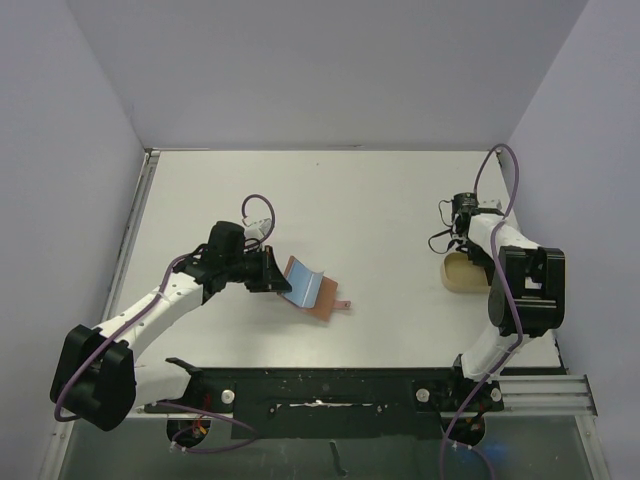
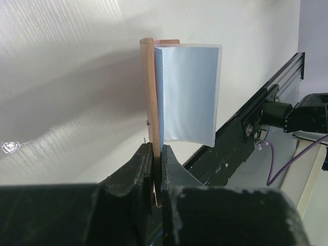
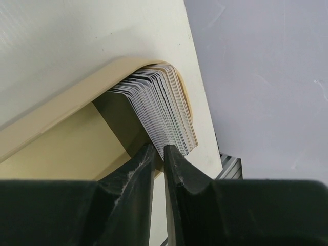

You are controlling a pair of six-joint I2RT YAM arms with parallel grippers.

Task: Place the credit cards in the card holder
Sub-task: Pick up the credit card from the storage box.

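**Top external view: card holder (image 1: 318, 293) gripped at left, credit cards (image 3: 159, 105) stacked at right**

Seen from above, the reddish-brown leather card holder is held spread open above the white tabletop (image 1: 380, 200). Its small snap tab (image 1: 343, 304) points toward the right arm. The left fingers (image 2: 154, 169) are closed tight on the near edge of one leather flap, which stands on edge between them in the left wrist view. The holder's own clear-edged, pale blue plastic sleeves stand out from its inner face and bow slightly outward.

Well apart, at the tabletop's right edge, the right fingers (image 3: 155, 154) reach down into a tan oval tray (image 3: 61, 110) with a smooth raised rim. A thick stack of thin, pale grey-blue credit cards stands on edge inside, fanned against the tray's curved end. The fingers are drawn almost together, with only a narrow slit between them. Their tips meet the stack's near edges, and it cannot be told whether a card is pinched there.

The tabletop has a faint ribbed texture and a soft sheen. Plain pale lavender-grey walls (image 1: 330, 70) enclose it on three sides, and a black rail (image 1: 330, 388) runs along the near edge.
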